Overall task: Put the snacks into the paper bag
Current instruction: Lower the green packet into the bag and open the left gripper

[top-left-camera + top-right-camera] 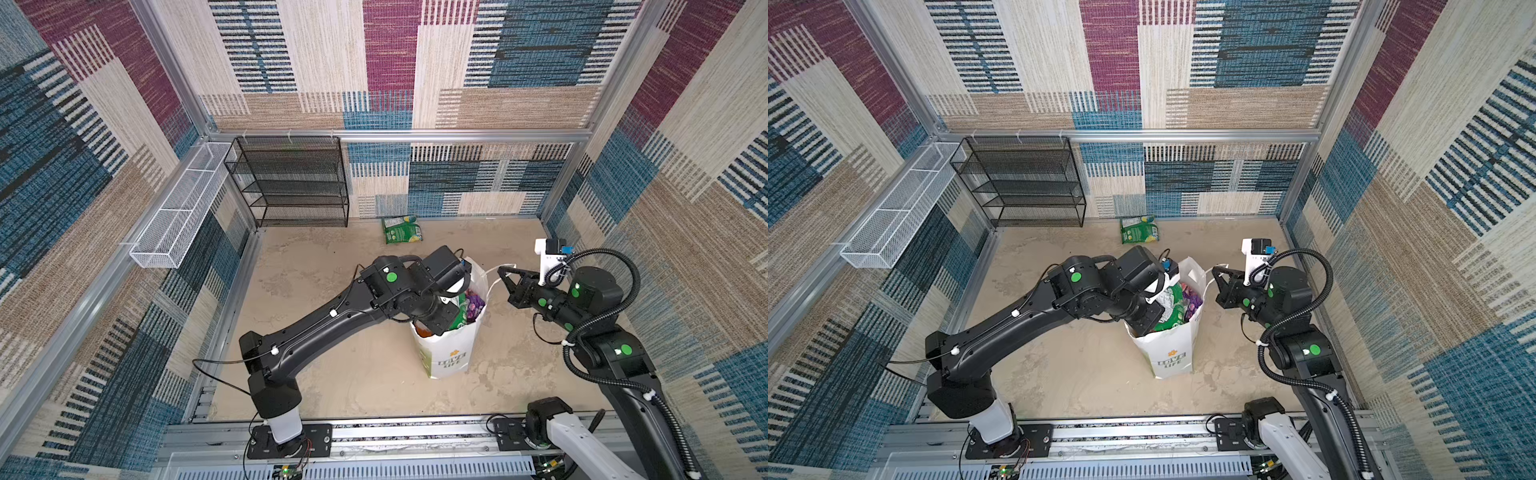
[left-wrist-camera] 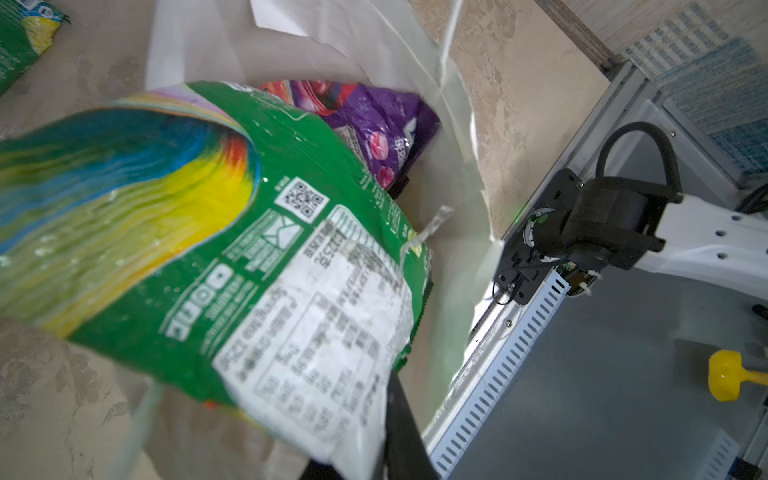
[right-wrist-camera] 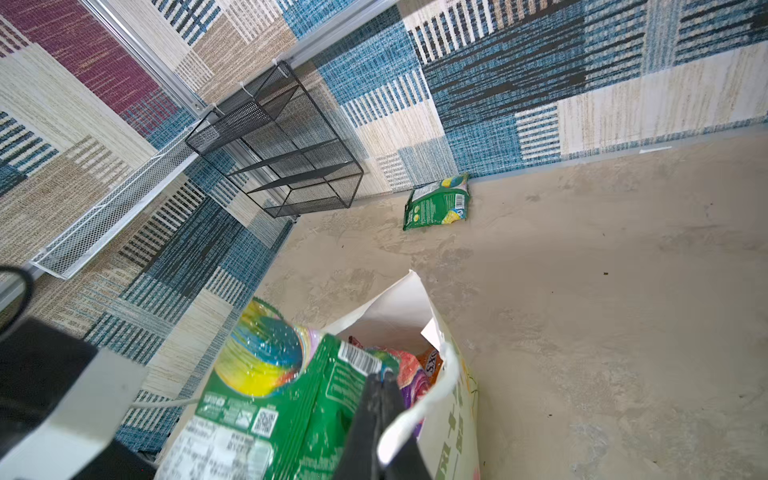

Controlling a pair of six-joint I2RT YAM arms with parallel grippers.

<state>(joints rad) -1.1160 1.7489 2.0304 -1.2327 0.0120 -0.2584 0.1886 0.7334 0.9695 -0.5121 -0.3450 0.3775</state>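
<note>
Patchwork woven panels are seen on every side of a mottled beige tabletop point(image 1: 332, 374), near the middle of which the paper bag point(image 1: 446, 359) is stood upright. Its mouth is held wide by the right gripper point(image 3: 383, 380), whose fingers are pressed together on the white cord handle point(image 3: 419, 411) on that arm's side.

The left gripper point(image 1: 433, 323) is reached in over the opposite rim. A green packet point(image 2: 249, 249) is pinched by one short edge between fingers that are almost closed. Only one black finger point(image 2: 401, 424) can be made out clearly in the left wrist view.

The packet's long axis is tilted up and away from the fingers, towards the far wall. Its rainbow-printed end is raised above the rim, while the gripped end appears sunk inside, over a purple packet point(image 2: 374, 124) and others already bagged. Release is judged to be the step in hand, though the packet may first need tipping lower so that it is not left propped on the rim.

One more green packet point(image 1: 401, 229) is seen lying flat against the back wall, well beyond the bag and just right of the black wire rack point(image 1: 291, 183). It is judged better reached by the left arm, the right being occupied with the handle.
</note>
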